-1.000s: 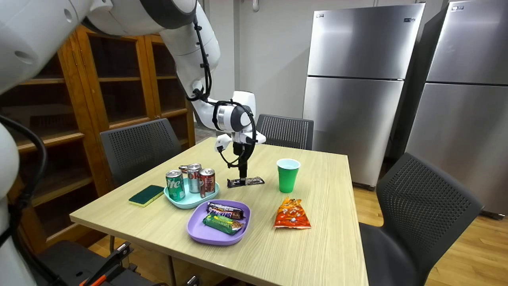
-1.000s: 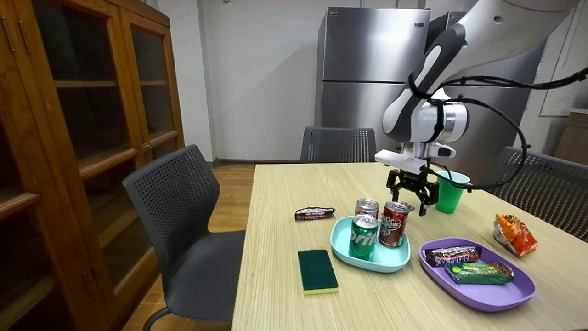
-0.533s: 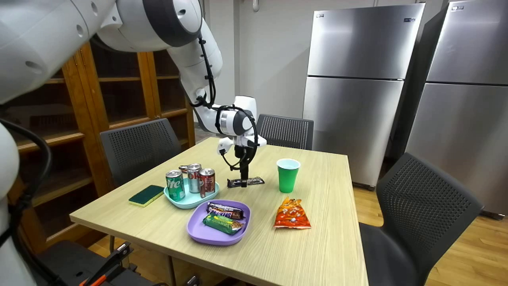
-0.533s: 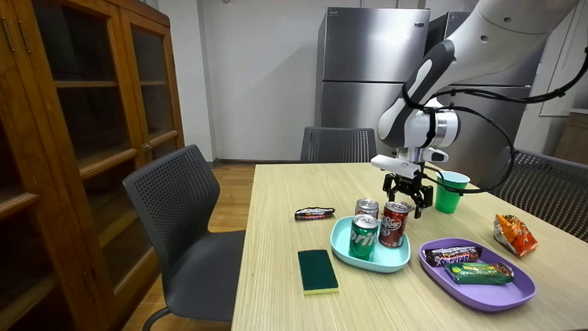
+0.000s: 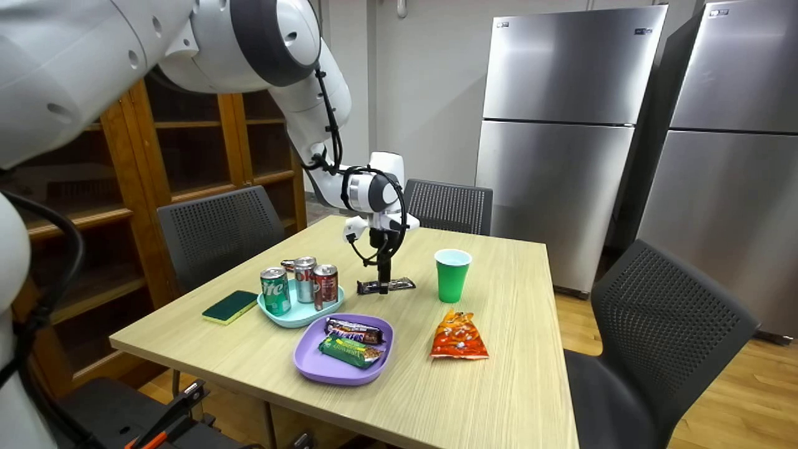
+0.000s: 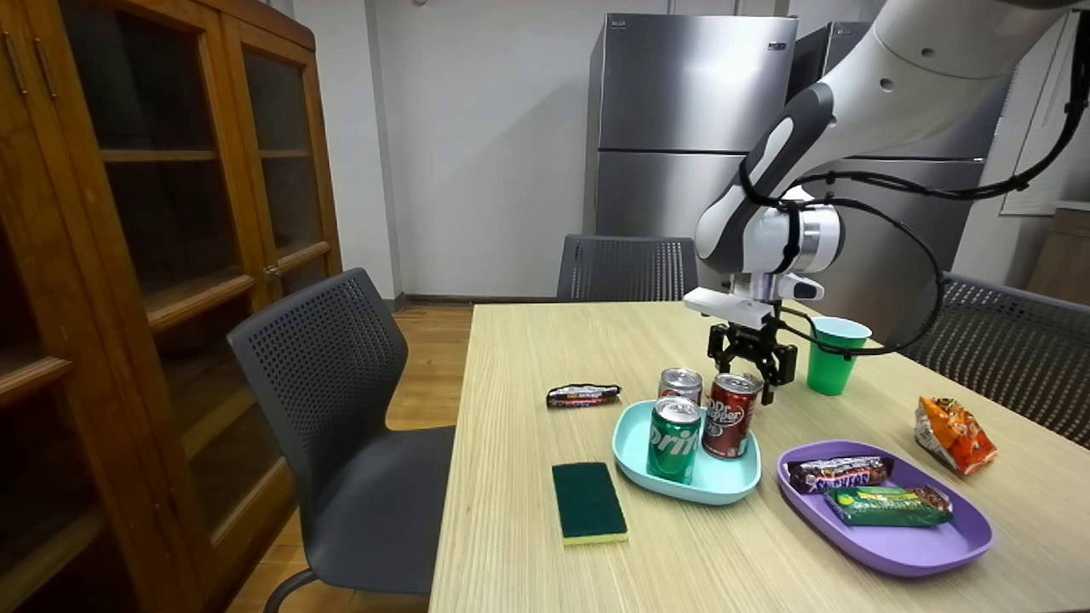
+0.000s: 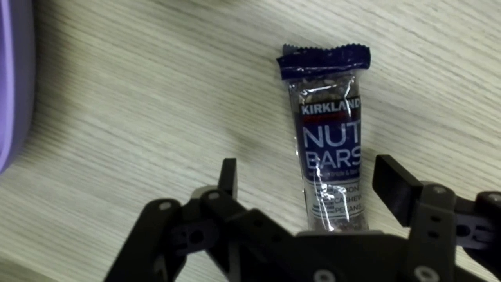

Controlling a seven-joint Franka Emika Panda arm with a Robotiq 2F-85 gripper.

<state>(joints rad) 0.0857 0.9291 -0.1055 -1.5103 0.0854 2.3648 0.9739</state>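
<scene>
My gripper [image 7: 309,180] is open over a wrapped nut bar [image 7: 332,137] on the table. In the wrist view the bar lies between the two fingers, nearer the right one, with gaps on both sides. Its lower end is hidden under the gripper body. In an exterior view the gripper [image 5: 384,288] points straight down in front of the bar [image 5: 402,284], fingertips close to the table. In an exterior view the gripper [image 6: 748,375] stands behind the Dr Pepper can [image 6: 729,417], and the bar is mostly hidden there.
A purple tray [image 5: 312,371] holds two wrapped bars. A teal tray [image 6: 707,492] holds three cans. A green cup [image 5: 451,280], an orange snack bag [image 5: 459,337], a sponge [image 6: 589,502] and another wrapped bar [image 6: 583,395] lie around. Chairs surround the table.
My gripper has come down a little and shifted slightly, toward the left in an exterior view. The motion is smaller in the last half second. The objects have not moved.
</scene>
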